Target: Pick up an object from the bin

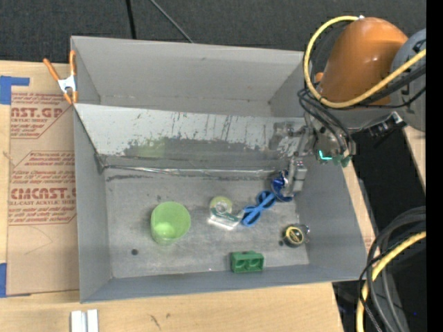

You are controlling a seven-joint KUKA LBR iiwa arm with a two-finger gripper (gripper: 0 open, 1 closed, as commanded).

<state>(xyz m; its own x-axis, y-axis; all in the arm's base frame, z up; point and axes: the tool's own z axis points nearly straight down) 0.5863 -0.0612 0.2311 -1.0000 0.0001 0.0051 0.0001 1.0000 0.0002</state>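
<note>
Grey bin point(138, 185) floor, sparse: gripper point(296, 180) down at right-rear, tip at the upper end of a blue looped piece point(257, 208) lying slantwise right of centre, lower end touching a clear roll point(222, 211); can't tell if the gripper is apart or clamped. Also a green cup point(169, 221) left, green block point(247, 262) front, small dark round thing point(294, 235) front-right, all apart from the gripper. That blue looped piece looks light, stiff, a bit slick, likely to pivot; best pinched across a thin loop bar near its top end.
</note>
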